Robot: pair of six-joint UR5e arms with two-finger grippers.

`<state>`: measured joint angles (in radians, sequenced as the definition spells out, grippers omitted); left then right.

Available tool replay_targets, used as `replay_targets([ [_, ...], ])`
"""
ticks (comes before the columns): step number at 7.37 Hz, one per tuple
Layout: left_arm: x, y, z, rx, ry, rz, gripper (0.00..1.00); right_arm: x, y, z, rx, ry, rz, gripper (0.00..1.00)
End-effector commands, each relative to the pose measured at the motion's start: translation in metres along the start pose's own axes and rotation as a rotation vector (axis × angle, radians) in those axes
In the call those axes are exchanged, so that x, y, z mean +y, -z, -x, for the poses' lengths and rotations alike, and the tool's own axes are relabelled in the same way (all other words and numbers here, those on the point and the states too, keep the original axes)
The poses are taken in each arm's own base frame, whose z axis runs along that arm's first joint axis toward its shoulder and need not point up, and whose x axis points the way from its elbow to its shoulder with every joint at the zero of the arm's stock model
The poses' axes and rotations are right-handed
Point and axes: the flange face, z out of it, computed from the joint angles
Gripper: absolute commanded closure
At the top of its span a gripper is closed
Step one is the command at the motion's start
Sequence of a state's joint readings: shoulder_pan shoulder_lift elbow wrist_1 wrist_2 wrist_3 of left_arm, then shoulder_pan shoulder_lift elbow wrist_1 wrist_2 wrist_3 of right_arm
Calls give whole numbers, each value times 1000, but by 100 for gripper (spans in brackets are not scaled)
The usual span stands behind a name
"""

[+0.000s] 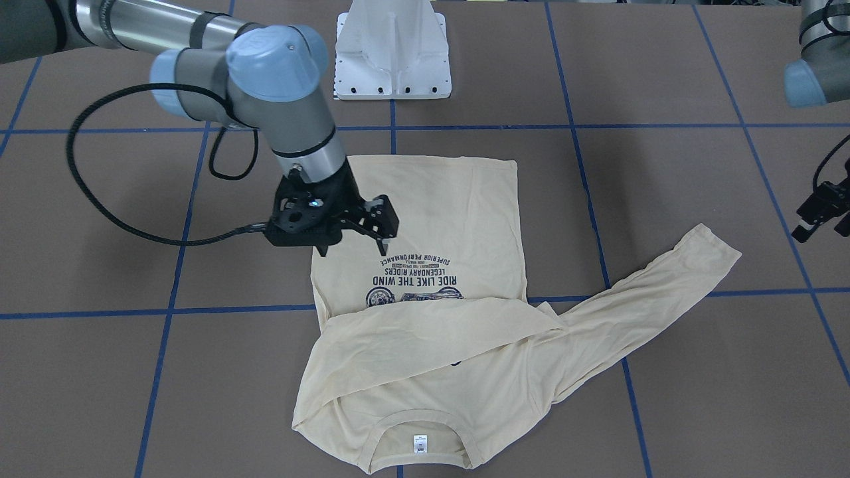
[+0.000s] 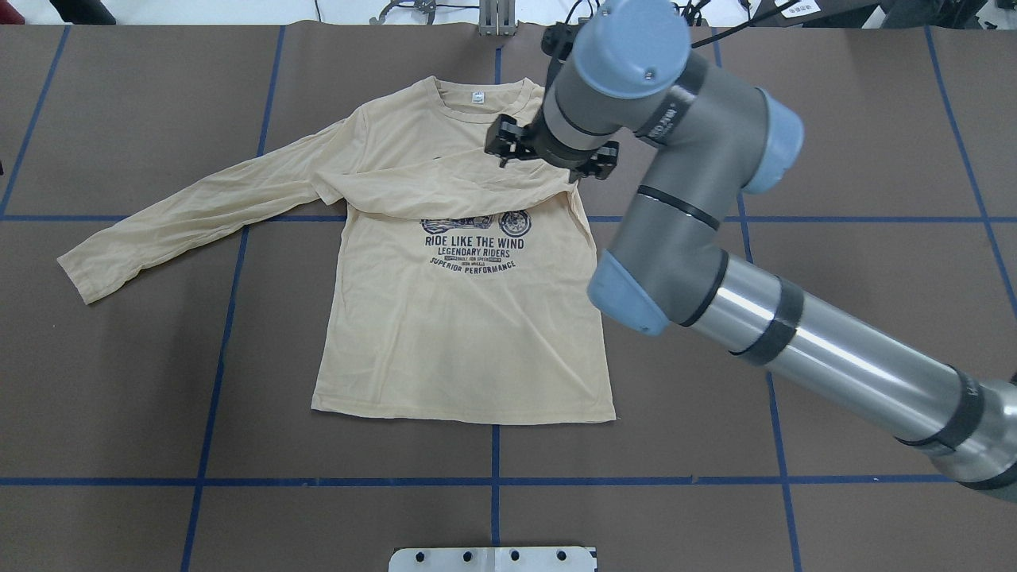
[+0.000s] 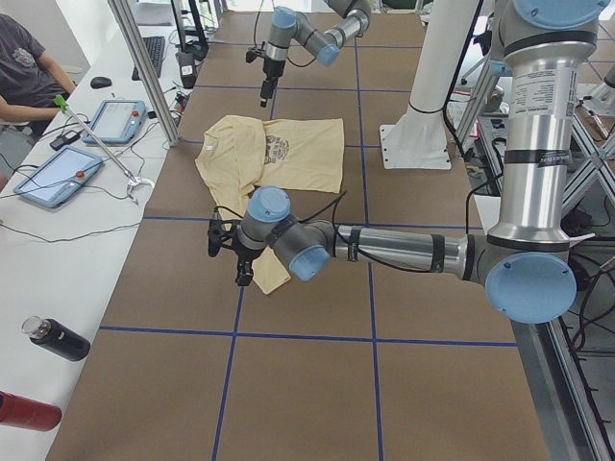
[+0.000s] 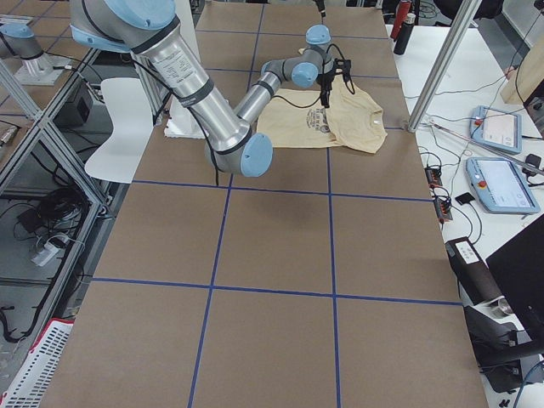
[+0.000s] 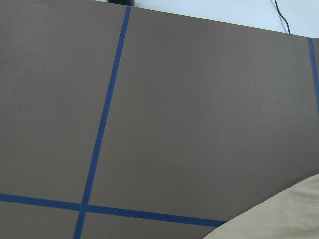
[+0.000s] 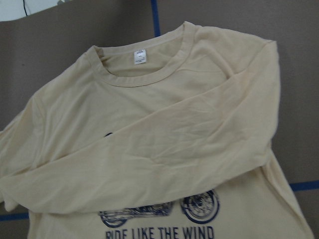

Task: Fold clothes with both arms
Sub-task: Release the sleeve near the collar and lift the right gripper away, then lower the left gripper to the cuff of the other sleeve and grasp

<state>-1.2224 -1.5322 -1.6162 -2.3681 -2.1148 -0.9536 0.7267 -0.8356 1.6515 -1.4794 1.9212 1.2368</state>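
— How far along is the folding?

— Early, by the look of it. The shirt (image 2: 461, 334) lies flat on the tabletop (image 2: 834, 159), print (image 2: 474, 242) up, collar away from the robot. One sleeve (image 1: 431, 325), the one on the robot's right, lies folded across the chest and covers the top of the motorcycle print. The other sleeve (image 2: 199, 214) stretches out to the robot's left, well clear of the body.

— So what is left?

— Probably that outstretched sleeve, then the body itself, which is not yet doubled over anywhere.

— And the arms?

— The right arm (image 2: 794, 334) reaches out over the garment, wrist pointing down. Its right tool (image 1: 353, 251) hangs well above the chest beside the print, jaws apart and gripping nothing. Its wrist camera sees the collar, folded sleeve and part of the print, with no cloth lifted.

— The other one?

— The left arm (image 3: 404, 252) stretches well above the tabletop. The left tool (image 1: 821, 222) sits over bare tabletop just beyond the cuff, apart from it. It carries no cloth, and its jaws stand wide open, though the front view cuts it off at the edge.
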Motion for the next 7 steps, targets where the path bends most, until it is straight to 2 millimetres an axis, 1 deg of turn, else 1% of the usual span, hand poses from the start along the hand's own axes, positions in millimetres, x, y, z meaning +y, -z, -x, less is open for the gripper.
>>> replay_targets([
  [1,49,-49,-27,-47,11,-31,0,9,46,-72,123,131,65,0],
  [2,63,-72,-23,-94,-12,-36,0,10,54,-91,155,196,102,0],
  [3,72,-85,-18,-123,-29,-32,1,7,56,-112,151,207,134,0],
  [4,75,-90,-16,-130,-34,-23,4,4,58,-124,134,218,164,0],
  [5,76,-90,-15,-132,-64,-19,11,7,59,-127,132,220,165,0],
  [7,78,-96,-8,-145,-81,-8,18,7,58,-127,134,220,166,0],
])
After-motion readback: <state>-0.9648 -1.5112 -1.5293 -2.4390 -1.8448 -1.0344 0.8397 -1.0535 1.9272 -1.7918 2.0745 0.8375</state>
